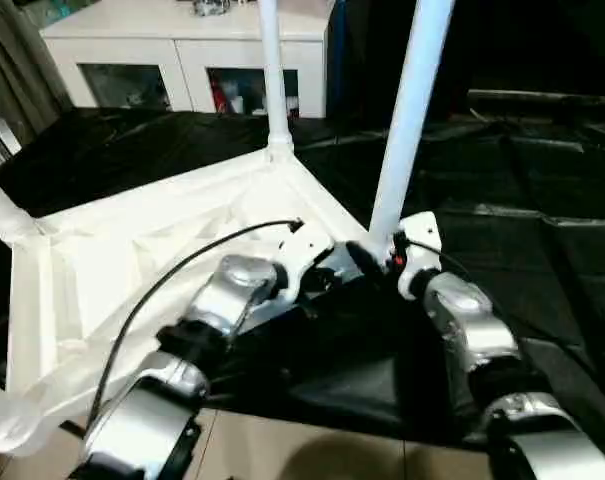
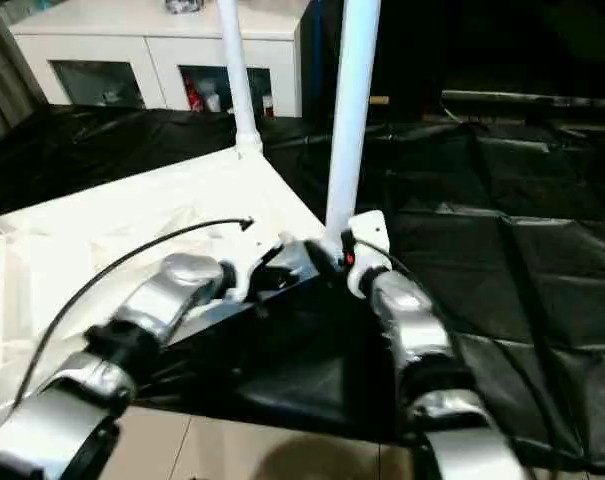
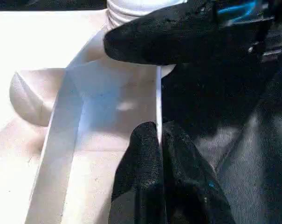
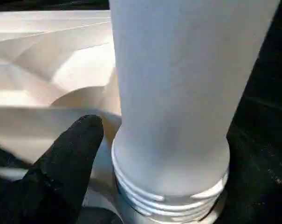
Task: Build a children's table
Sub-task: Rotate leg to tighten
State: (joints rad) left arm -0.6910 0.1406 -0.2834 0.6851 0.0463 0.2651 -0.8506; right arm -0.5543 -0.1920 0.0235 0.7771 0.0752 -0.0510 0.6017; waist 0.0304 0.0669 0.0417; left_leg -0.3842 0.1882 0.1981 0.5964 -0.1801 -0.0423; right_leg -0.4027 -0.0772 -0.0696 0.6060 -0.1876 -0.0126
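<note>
Pinching the tabletop [image 1: 132,260] rim near the leg [image 1: 407,110], the left pincer [image 3: 158,140] is closed; the right pincer [image 4: 131,154] spreads wide around that leg's base.

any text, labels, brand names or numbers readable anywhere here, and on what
None can be read.
The table top and its legs are plain white, with no print or moulded mark visible.
The grippers, left and right, are plain white with black fingers.
The white cabinet holds coloured items behind its glass doors; any print on them is too small and blurred to read.
</note>
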